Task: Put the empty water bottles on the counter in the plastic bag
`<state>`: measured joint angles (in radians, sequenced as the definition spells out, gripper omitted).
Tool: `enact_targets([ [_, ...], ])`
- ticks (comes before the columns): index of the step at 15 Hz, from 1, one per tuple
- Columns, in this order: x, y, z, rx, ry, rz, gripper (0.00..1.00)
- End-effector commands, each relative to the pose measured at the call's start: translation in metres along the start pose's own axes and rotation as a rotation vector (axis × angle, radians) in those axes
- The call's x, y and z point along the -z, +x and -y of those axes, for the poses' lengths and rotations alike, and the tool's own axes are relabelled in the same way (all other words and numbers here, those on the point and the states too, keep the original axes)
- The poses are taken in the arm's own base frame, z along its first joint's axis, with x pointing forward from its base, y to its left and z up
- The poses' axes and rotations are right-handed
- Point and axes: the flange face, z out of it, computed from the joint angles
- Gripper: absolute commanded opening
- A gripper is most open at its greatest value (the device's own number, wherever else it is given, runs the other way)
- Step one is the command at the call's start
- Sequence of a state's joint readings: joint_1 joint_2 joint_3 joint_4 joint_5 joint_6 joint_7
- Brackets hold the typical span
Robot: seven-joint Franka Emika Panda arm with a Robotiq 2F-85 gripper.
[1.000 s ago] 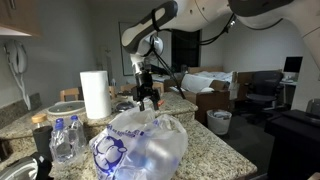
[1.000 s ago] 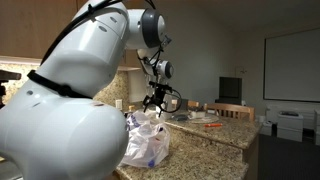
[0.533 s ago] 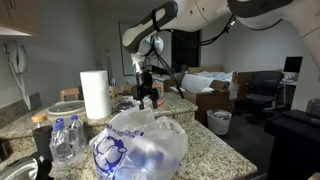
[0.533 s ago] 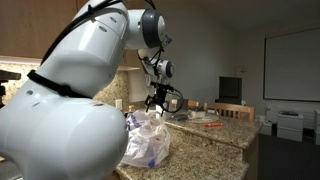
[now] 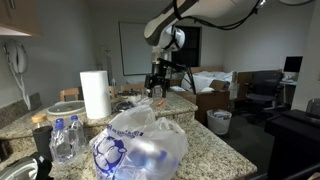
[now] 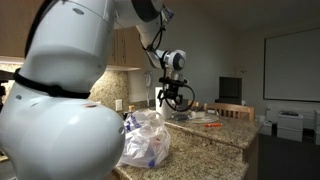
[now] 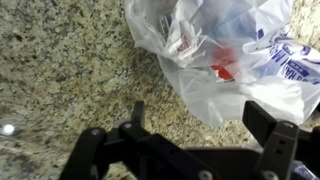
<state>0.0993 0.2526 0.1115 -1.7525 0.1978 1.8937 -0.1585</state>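
gripper (image 7: 198,120) jaws apart, empty, above tabletop (image 7: 60,70); plastic bag (image 7: 225,55) at 1 o'clock, wrist view.

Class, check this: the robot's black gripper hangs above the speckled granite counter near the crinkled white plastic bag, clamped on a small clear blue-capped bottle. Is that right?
No. The black gripper hangs above the speckled granite counter near the crinkled white plastic bag, but its jaws stand open and empty, as the wrist view shows.
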Motion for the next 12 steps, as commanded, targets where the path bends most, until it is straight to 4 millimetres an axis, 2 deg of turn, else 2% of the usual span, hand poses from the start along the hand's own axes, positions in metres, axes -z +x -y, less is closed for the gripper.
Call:
enact_targets([
  [1, 0.009, -0.062, -0.043, -0.075, -0.045, -0.051, 1.00],
  [6, -0.008, -0.104, -0.110, -0.205, -0.233, 0.020, 1.00],
  [9, -0.005, -0.110, -0.137, -0.242, -0.370, 0.035, 1.00],
  [12, -0.001, -0.105, -0.151, -0.248, -0.475, 0.082, 1.00],
])
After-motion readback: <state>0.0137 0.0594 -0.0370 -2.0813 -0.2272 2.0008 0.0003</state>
